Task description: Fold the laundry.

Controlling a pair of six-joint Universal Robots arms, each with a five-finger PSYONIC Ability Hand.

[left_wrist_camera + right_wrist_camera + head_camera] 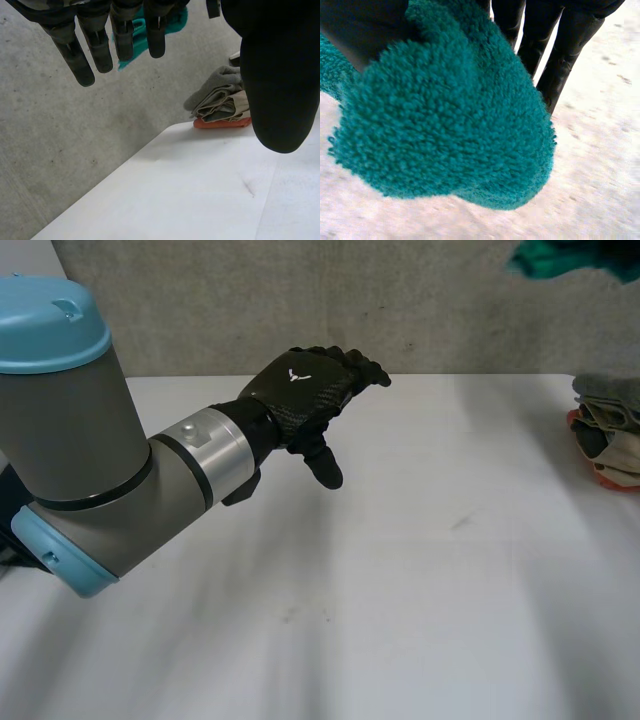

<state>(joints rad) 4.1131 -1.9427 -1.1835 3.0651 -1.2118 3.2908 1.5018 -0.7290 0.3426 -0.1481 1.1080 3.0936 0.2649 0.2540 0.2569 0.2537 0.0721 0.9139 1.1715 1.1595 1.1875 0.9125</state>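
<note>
Left robot hand [305, 400] at upper centre-left of the head view, at the end of the grey left arm [90, 470] with light-blue caps, over the white surface [420, 580]. Open and empty: fingers loosely extended toward the right of the frame, thumb pointing downward. Same reading from the left wrist view, with fingers [100, 47] straight and well apart from the thumb [280, 85], nothing between them. Teal towel [575, 258] in the upper right corner of the head view, lifted in front of the grey wall [300, 300] and above the pile of folded laundry [608, 430]. In the right wrist view, towel [445, 125] bunched and fluffy, pinched between thumb and fingers of the right robot hand [565, 50], hanging over the surface. Pile at the right edge of the head view, resting on the surface: grey and beige pieces on top, an orange-red one at the bottom, well apart from the left robot hand. From the left wrist view, pile [222, 102] beyond the thumb, teal cloth [137, 37] just past the fingertips.
</note>
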